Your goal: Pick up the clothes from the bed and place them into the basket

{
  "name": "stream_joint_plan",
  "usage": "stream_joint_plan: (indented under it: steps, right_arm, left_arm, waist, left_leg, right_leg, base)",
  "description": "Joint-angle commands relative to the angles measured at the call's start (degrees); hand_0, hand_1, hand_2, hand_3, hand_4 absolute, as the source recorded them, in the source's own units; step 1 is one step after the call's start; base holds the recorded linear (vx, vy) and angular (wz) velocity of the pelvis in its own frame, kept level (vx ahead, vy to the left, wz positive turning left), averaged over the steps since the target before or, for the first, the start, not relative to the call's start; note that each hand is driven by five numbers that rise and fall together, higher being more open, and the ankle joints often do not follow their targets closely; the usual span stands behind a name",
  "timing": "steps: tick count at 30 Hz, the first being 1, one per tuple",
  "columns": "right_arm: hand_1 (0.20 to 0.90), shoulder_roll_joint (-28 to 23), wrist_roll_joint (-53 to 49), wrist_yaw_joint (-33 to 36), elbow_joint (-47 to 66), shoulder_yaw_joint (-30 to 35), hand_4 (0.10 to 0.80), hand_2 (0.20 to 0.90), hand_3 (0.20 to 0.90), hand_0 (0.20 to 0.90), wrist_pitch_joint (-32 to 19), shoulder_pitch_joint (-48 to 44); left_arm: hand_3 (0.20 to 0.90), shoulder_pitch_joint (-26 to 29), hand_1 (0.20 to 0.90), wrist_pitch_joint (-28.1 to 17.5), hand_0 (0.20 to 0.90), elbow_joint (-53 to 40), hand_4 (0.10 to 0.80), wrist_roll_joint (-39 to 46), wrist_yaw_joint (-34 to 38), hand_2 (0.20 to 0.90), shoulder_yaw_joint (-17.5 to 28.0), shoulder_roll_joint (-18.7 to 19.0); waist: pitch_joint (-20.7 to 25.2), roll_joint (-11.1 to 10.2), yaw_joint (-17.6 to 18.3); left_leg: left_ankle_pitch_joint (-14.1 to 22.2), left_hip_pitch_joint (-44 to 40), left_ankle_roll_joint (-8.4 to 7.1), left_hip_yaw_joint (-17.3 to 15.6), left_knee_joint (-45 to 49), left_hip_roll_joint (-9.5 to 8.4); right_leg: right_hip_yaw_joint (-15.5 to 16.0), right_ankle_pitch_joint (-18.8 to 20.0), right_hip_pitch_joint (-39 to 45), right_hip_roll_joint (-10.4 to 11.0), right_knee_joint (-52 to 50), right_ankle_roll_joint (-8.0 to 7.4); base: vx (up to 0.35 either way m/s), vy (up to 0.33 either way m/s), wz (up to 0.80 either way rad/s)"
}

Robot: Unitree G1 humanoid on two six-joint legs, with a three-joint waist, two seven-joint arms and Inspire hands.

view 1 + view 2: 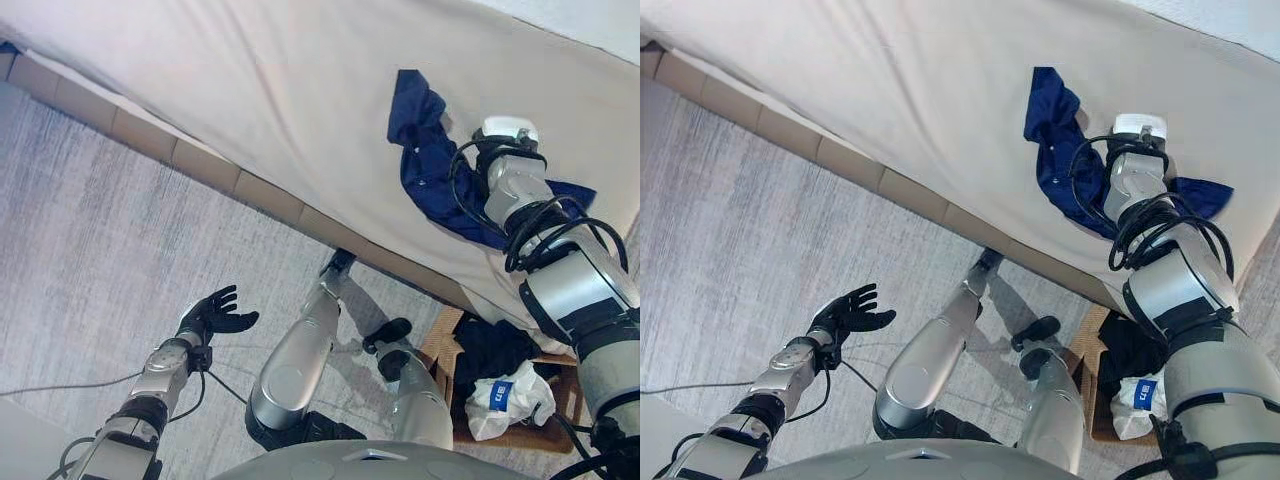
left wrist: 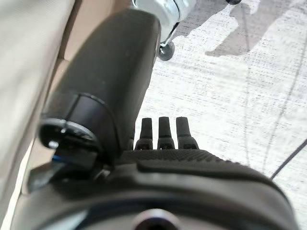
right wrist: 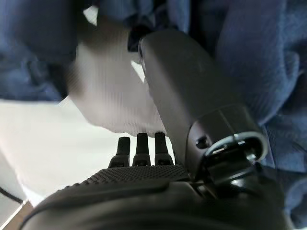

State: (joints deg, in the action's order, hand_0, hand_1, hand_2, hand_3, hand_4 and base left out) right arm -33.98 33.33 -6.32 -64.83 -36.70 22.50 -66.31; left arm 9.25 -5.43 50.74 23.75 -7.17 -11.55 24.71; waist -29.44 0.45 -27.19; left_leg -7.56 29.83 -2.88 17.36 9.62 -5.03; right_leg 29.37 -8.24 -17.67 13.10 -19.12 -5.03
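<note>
The bed point(image 1: 250, 90) carries a crumpled navy shirt point(image 1: 425, 150) near its edge; the wooden basket point(image 1: 447, 345) on the carpet beside it already holds dark clothes and a white plastic bag; the right hand point(image 3: 192, 100) presses into the shirt, its grip hidden; the left hand point(image 1: 218, 312) hangs open over the carpet.

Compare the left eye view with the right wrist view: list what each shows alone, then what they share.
Left eye view only: the left robot hand open over the floor, and the basket already holding dark clothes and a white plastic bag. Right wrist view only: the right robot hand up close, its thumb against the cloth. Shared: the blue garment and the bed.
</note>
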Motion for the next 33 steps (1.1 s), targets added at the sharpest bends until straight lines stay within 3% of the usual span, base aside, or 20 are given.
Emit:
stream_joint_plan:
  steps: [1,4,8,9,10,14,20,27,28,29,33]
  right_arm:
    - [0.900,-1.51,-10.53,-0.60,0.48,-0.56,0.800,0.900,0.900,0.900,-1.10,-2.34]
    - [0.900,-0.34,-21.08,-0.42,0.32,2.94,0.800,0.900,0.900,0.900,-2.51,-1.89]
    - [0.900,1.22,-25.74,0.95,0.06,6.94,0.800,0.900,0.900,0.900,-4.17,-1.46]
    - [0.858,1.39,-26.15,1.38,-0.09,7.17,0.751,0.858,0.851,0.858,-4.37,-1.52]
    - [0.300,1.66,-26.50,3.37,-0.34,7.52,0.100,0.300,0.200,0.300,-5.48,-1.53]
    - [0.300,2.63,-31.22,12.16,3.03,9.16,0.100,0.300,0.200,0.300,-8.77,-1.82]
    - [0.300,5.42,-33.33,24.53,19.32,12.56,0.100,0.300,0.200,0.300,-12.83,0.14]
    - [0.300,3.53,-20.32,32.80,29.58,13.86,0.100,0.300,0.200,0.300,-13.81,1.57]
    - [0.389,3.01,-18.70,34.96,30.22,13.65,0.204,0.389,0.304,0.389,-13.97,1.45]
    - [0.900,2.02,-16.85,36.39,33.22,14.14,0.800,0.900,0.900,0.900,-13.25,1.72]
    - [0.900,1.49,-15.45,31.78,41.79,14.54,0.800,0.900,0.900,0.900,-14.22,4.17]
  left_arm:
    - [0.900,-3.01,0.900,-3.44,0.900,-1.91,0.800,0.42,-0.49,0.900,-0.61,2.66]
    - [0.900,-2.97,0.900,-4.14,0.900,-2.72,0.800,0.07,-0.34,0.900,-1.08,2.28]
    - [0.900,-2.99,0.900,-5.16,0.900,-2.84,0.800,-0.41,-0.35,0.900,-1.37,1.48]
    - [0.900,-2.91,0.900,-5.20,0.900,-2.89,0.800,-0.40,-0.15,0.900,-1.64,1.29]
    - [0.900,-2.90,0.900,-5.34,0.900,-3.01,0.800,-0.23,0.31,0.900,-2.18,0.94]
    - [0.900,-3.31,0.900,-5.89,0.900,-2.76,0.800,0.40,1.06,0.900,-2.92,-0.36]
    - [0.900,-4.28,0.900,-7.02,0.900,-0.59,0.800,1.03,1.81,0.900,-2.69,-2.79]
    - [0.900,-4.87,0.900,-8.64,0.900,1.02,0.800,1.57,1.05,0.900,-2.19,-3.88]
    - [0.900,-4.91,0.900,-8.84,0.900,1.00,0.800,1.60,1.07,0.900,-2.27,-4.02]
    - [0.900,-5.30,0.900,-9.11,0.900,0.80,0.800,1.44,1.33,0.900,-2.21,-4.27]
    - [0.900,-6.02,0.900,-9.08,0.900,0.70,0.800,1.37,1.00,0.900,-0.82,-4.07]
  waist:
    - [-0.35,-0.95,-1.14]
    - [-0.35,-0.99,-1.18]
    - [-0.35,-0.72,-0.96]
    - [-0.35,-0.65,-0.88]
    - [-0.35,-0.51,-0.71]
    - [-0.35,0.09,0.15]
    - [-0.35,0.25,2.55]
    - [-0.35,0.36,4.06]
    - [-0.35,0.44,4.12]
    - [-0.35,0.44,4.30]
    - [-0.35,-0.01,4.70]
  left_leg:
    - [3.13,-0.90,4.41,-4.64,-2.22,-0.04]
    - [2.31,-0.82,3.89,-4.20,-3.80,0.59]
    - [1.98,-0.90,3.34,-4.13,-4.42,0.94]
    - [1.88,-0.92,3.25,-4.09,-4.57,1.01]
    - [1.82,-0.94,3.14,-3.99,-4.70,1.12]
    - [2.17,-1.30,2.97,-4.28,-4.39,1.31]
    - [3.07,-2.39,2.57,-5.41,-3.90,2.02]
    - [4.00,-4.06,2.64,-6.21,-3.09,2.27]
    - [4.04,-4.30,2.64,-6.22,-3.18,2.30]
    - [4.31,-4.56,2.73,-6.20,-2.85,2.30]
    - [4.26,-4.90,2.85,-6.33,-2.93,2.36]
  right_leg:
    - [-0.05,1.40,-0.55,-1.80,-1.70,0.94]
    - [0.11,1.19,-0.63,-2.17,-1.13,0.74]
    - [-0.23,0.72,-0.95,-2.19,-1.23,0.73]
    - [-0.34,0.68,-1.01,-2.25,-1.15,0.71]
    - [-0.46,0.59,-1.18,-2.34,-1.06,0.65]
    - [-1.30,0.42,-1.51,-2.52,-1.11,0.76]
    - [-3.59,0.09,-1.61,-3.18,-0.74,1.05]
    - [-5.42,-0.55,-0.13,-3.42,-0.51,1.44]
    - [-5.54,-0.57,0.13,-3.45,-0.36,1.46]
    - [-5.71,-0.75,0.38,-3.30,-0.58,1.65]
    - [-6.20,-0.91,0.85,-3.45,-0.43,1.82]
  base:
    - [0.001,-0.071,0.08]
    - [0.006,-0.050,0.02]
    - [0.001,-0.008,0.00]
    - [-0.001,-0.018,-0.04]
    - [-0.004,-0.015,-0.04]
    - [-0.006,0.015,-0.06]
    - [-0.017,0.044,-0.17]
    - [-0.002,0.024,-0.15]
    - [0.000,0.009,-0.05]
    - [-0.003,0.011,-0.03]
    - [-0.001,0.004,-0.06]
